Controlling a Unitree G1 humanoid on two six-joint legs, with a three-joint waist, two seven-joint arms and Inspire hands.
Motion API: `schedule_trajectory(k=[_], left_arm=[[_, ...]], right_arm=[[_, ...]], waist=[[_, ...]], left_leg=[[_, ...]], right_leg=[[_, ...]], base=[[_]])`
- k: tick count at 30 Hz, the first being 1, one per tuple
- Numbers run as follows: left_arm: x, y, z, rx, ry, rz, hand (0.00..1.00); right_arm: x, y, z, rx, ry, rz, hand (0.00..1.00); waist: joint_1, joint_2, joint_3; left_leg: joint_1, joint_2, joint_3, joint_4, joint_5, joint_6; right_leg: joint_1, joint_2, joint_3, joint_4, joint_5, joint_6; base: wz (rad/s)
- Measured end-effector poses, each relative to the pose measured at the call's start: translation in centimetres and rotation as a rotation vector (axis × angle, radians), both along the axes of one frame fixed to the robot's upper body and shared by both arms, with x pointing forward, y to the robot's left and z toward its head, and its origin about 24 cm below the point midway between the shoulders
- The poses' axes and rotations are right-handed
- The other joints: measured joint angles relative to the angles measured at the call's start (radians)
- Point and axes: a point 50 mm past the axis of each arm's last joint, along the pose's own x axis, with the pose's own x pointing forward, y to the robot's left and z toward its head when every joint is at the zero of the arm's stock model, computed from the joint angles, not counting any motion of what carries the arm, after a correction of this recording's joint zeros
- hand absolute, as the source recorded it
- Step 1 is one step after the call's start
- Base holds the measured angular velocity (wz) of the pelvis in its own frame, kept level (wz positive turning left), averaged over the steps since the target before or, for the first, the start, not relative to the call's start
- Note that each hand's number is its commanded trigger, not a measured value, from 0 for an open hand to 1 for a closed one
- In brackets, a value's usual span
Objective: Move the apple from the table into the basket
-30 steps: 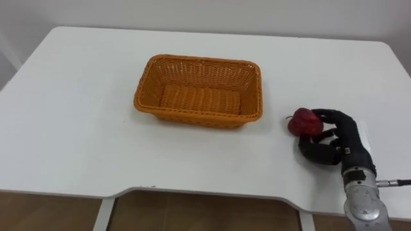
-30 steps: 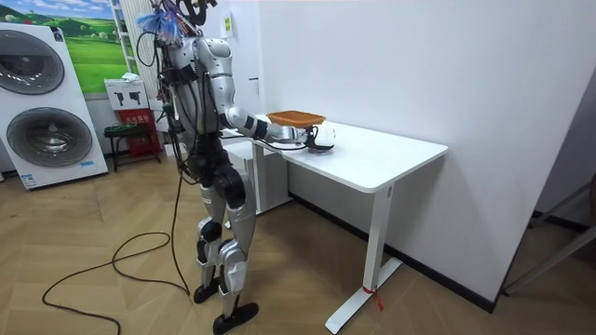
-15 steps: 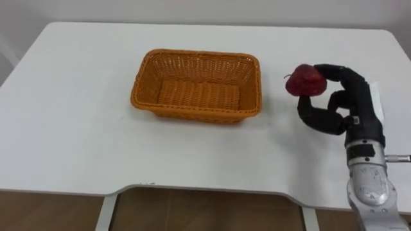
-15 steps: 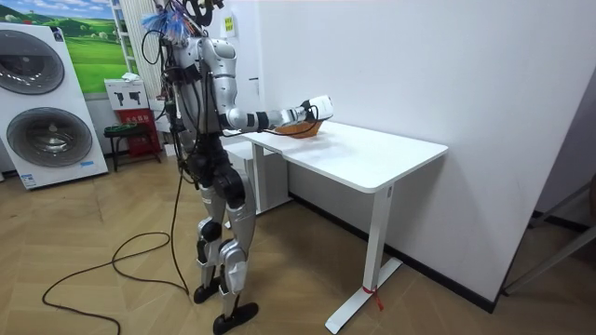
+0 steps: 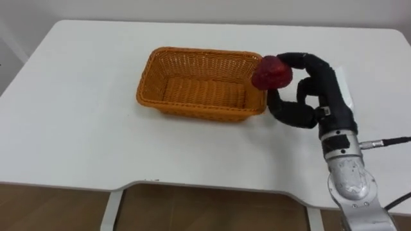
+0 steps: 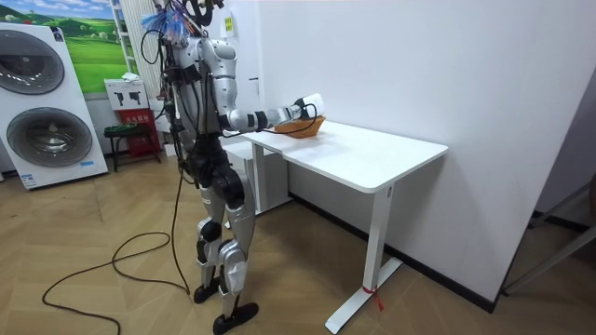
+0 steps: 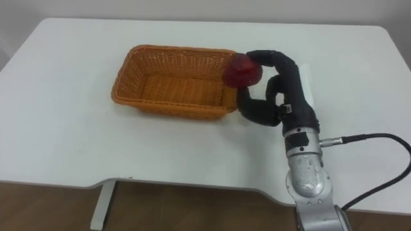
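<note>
Apple (image 5: pixel 271 72): dark red, roundish, being pinched in the right hand (image 5: pixel 318 96), hanging clear of the tabletop (image 5: pixel 77 128) over the right rim of the basket (image 5: pixel 199 110). Basket: orange wicker, rectangular, sitting upright nearer the tabletop's far edge.

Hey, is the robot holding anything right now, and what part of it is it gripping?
Yes: the right hand holds the red apple by its right side, fingers curled over its top, at the right end of the basket.
</note>
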Motion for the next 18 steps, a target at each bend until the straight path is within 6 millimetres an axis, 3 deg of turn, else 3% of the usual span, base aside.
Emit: schedule_trajectory(k=[11,18], left_arm=[[2.3,-0.7,0.4,-0.009,-0.06,-0.043,0.0],[2.5,-0.7,0.4,-0.011,-0.064,-0.045,0.0]], right_arm=[[0.4,2.2,0.0,-0.031,0.027,0.129,0.0],[0.4,2.4,0.0,-0.037,0.029,0.142,0.0]], waist=[[0.026,-0.003,0.0008],[0.023,-0.007,-0.0016]], left_leg=[[-0.01,-0.001,-0.016,-0.002,0.001,0.001],[-0.009,0.0,-0.017,-0.005,0.001,0.001]], right_leg=[[-0.003,-0.003,-0.023,-0.002,0.0,0.0],[-0.003,-0.003,-0.023,-0.003,0.0,0.0]], base=[[0.05],[0.0]])
